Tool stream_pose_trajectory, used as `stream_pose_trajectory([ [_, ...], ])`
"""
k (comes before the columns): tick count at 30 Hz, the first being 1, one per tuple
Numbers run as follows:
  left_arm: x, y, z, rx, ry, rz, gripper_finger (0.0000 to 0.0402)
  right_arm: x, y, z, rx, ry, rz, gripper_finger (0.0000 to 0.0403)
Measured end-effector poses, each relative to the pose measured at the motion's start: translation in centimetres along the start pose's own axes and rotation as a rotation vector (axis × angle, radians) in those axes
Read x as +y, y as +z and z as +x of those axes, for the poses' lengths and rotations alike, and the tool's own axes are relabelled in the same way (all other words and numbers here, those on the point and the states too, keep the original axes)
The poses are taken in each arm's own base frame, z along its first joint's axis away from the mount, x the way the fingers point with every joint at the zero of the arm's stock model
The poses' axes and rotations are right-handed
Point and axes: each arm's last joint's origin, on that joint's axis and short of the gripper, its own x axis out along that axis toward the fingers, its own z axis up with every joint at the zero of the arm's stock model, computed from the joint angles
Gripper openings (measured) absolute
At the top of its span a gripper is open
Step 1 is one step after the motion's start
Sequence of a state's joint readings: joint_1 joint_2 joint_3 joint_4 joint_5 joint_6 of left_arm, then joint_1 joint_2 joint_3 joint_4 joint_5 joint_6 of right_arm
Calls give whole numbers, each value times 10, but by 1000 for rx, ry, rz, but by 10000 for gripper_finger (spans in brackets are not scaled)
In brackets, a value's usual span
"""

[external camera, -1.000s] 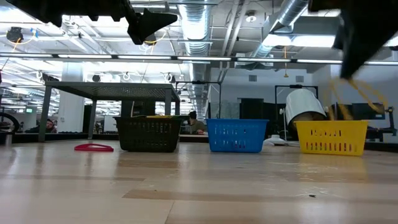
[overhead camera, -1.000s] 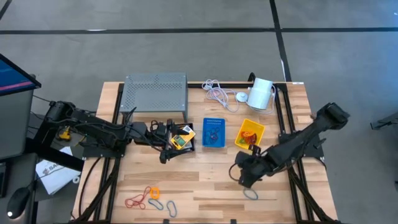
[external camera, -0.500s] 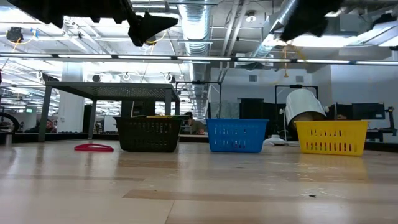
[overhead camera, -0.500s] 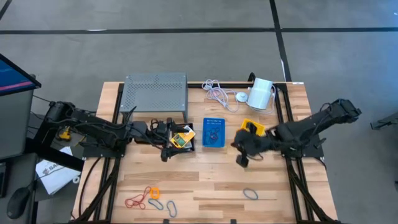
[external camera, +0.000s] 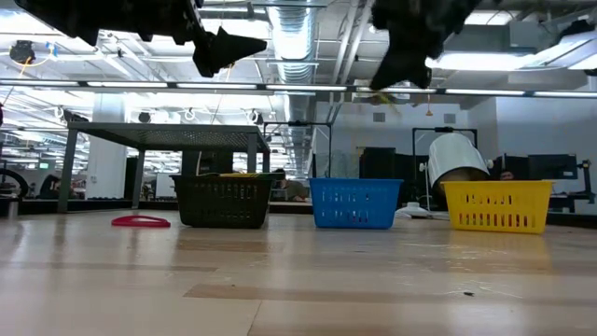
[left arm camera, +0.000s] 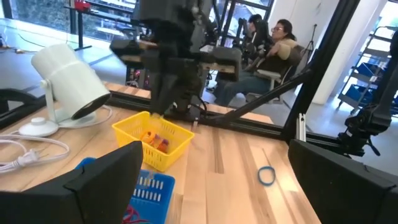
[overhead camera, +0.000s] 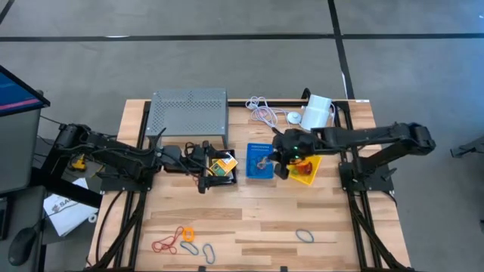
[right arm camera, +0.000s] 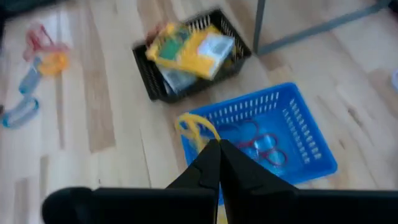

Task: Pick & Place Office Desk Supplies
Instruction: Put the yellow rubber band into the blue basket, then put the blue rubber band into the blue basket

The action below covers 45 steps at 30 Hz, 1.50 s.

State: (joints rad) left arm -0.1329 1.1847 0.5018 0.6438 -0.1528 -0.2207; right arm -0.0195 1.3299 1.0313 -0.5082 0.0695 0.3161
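Note:
Three small bins stand in a row mid-table: a black bin (overhead camera: 221, 168) holding yellow card packets (right arm camera: 189, 48), a blue bin (overhead camera: 259, 162) with red loops (right arm camera: 261, 143) inside, and a yellow bin (overhead camera: 308, 168). My right gripper (overhead camera: 278, 160) hovers above the blue bin's right side, shut on a yellow loop (right arm camera: 194, 129). My left gripper (overhead camera: 206, 171) stands open and level over the black bin. Red and orange loops (overhead camera: 172, 240), grey-blue loops (overhead camera: 198, 250) and a blue loop (overhead camera: 304, 236) lie flat near the table's near edge. My right gripper pinches the yellow loop between its two fingertips (right arm camera: 210, 157), at one end of the band (right arm camera: 205, 138). The fingers slant down from the table's right side. The loop sticks out past the tips, slack and clear of the bins (external camera: 382, 93).
A grey perforated box (overhead camera: 189, 112) stands at the far left. A coiled white cable (overhead camera: 265, 113) and a white cylinder device (overhead camera: 318, 113) lie at the far edge. People sit in the room beyond the table (left arm camera: 273, 43). Bare wood lies between the bins and the near loops.
My right gripper, shut on the yellow loop throughout, has swung from the near right part of the table, by the blue loop, up and toward the far edge and the left. It now hangs over the blue bin, with the loop carried clear of the table.

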Motion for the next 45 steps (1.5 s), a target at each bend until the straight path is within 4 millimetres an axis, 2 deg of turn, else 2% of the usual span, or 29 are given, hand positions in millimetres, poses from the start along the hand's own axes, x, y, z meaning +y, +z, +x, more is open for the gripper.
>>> stream_pose_trajectory([
  [8, 3, -1, 0, 16, 22, 2, 397, -13, 2, 44, 66, 42, 0, 0],
  [16, 3, -2, 0, 22, 24, 3, 397, -18, -3, 73, 111, 26, 1, 0],
  [20, 3, -2, 0, 23, 24, 3, 397, -19, -4, 81, 121, 41, 6, 0],
  [31, 3, -2, 0, 25, 25, 3, 397, -26, -4, 79, 141, 25, 8, 8],
  [35, 4, -3, 0, 32, 26, 4, 397, -33, -8, 79, 193, 4, 22, 57],
  [42, 4, -4, 0, 40, 28, 6, 397, -44, -7, 78, 202, -24, 84, 201],
  [45, 4, -4, 0, 41, 28, 6, 397, -47, -5, 78, 189, -27, 110, 250],
])
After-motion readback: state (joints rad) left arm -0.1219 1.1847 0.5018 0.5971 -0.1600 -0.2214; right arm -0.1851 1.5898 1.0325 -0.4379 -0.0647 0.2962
